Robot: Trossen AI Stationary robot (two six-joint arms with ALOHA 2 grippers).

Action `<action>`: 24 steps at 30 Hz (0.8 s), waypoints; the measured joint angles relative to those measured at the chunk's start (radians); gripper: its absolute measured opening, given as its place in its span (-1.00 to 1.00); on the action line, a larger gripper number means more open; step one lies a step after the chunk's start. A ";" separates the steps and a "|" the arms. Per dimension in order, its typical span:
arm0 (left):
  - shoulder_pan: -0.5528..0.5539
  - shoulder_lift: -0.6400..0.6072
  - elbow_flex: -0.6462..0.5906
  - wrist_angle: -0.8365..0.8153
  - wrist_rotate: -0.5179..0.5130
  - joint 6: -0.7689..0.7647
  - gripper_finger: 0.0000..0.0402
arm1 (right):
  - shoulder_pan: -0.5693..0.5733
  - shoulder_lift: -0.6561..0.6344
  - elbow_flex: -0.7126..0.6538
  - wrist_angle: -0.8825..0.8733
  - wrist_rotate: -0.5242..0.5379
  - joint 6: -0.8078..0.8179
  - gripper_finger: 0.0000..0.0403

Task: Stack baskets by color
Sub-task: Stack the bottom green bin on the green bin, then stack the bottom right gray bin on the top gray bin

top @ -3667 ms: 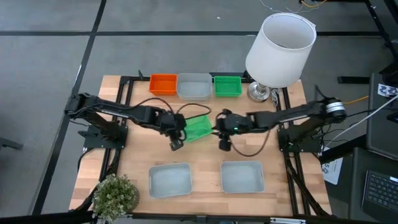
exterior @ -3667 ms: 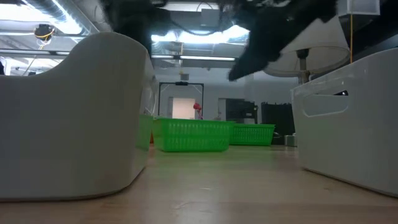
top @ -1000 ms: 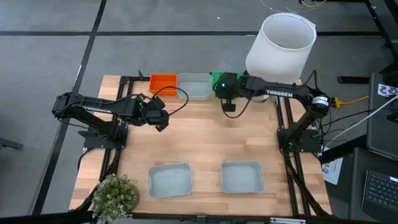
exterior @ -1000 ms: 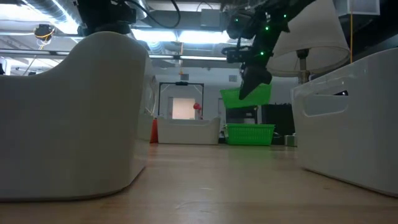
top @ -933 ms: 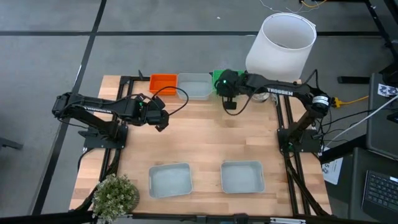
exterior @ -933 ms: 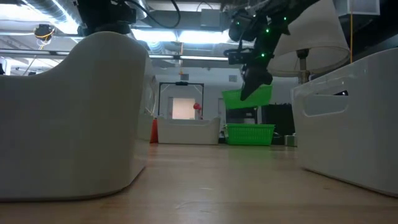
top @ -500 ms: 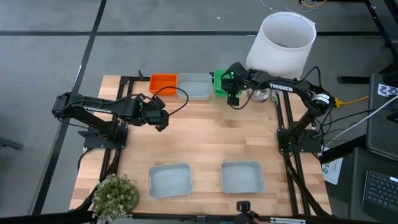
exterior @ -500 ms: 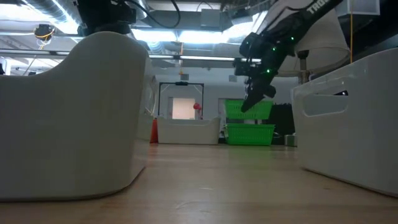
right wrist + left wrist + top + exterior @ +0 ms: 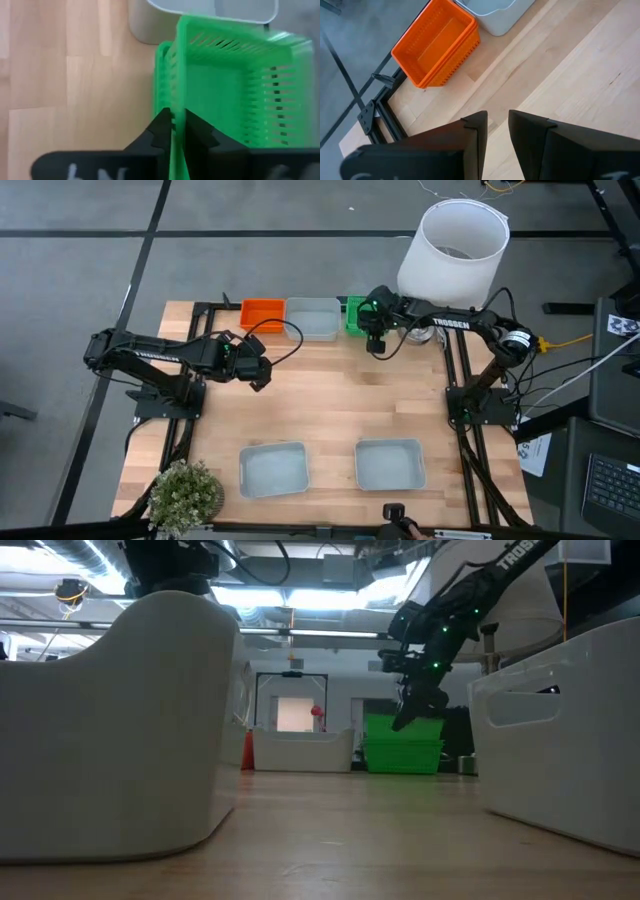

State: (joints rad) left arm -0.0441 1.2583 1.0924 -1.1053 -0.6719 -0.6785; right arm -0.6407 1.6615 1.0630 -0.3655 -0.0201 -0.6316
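Note:
A green basket (image 9: 220, 95) is held over another green basket (image 9: 405, 755) at the table's far edge, to the right of a grey basket (image 9: 312, 318) and an orange basket (image 9: 263, 314). My right gripper (image 9: 178, 125) is shut on the upper green basket and leans down over the stack (image 9: 353, 317). My left gripper (image 9: 498, 120) hangs open over bare wood at the table's left (image 9: 260, 378), holding nothing. Two more grey baskets (image 9: 273, 470) (image 9: 390, 463) stand on their bases near the front edge. My right gripper has the upper green basket's near wall (image 9: 176, 107) between its two fingers, one finger inside the basket and one outside. The fingers slant down from above and from the table's right, lying along the wall. The basket is not yet nested in the green basket below it.
A big white lampshade (image 9: 452, 252) stands just right of the green stack, close to my right arm. A small potted plant (image 9: 185, 494) sits at the near left corner. Bare wood lies open in the table's middle (image 9: 330, 400).
My right gripper has carried the green basket toward the table's far right and down. The basket, which was near the table's middle, is now held over the green one at the far edge.

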 joint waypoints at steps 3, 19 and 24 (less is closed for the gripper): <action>0.000 0.000 0.000 0.000 0.000 0.000 -0.65 | 0.000 0.000 0.000 0.011 0.014 0.001 -0.74; 0.000 0.000 0.000 0.000 0.000 0.000 -0.65 | 0.050 0.000 0.034 -0.011 0.028 0.111 -0.62; 0.000 0.000 0.000 0.000 0.000 0.000 -0.65 | 0.104 -0.003 0.067 -0.096 -0.126 0.328 -0.62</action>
State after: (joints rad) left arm -0.0441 1.2583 1.0920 -1.1053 -0.6716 -0.6785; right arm -0.5367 1.6589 1.1298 -0.4611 -0.1460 -0.3040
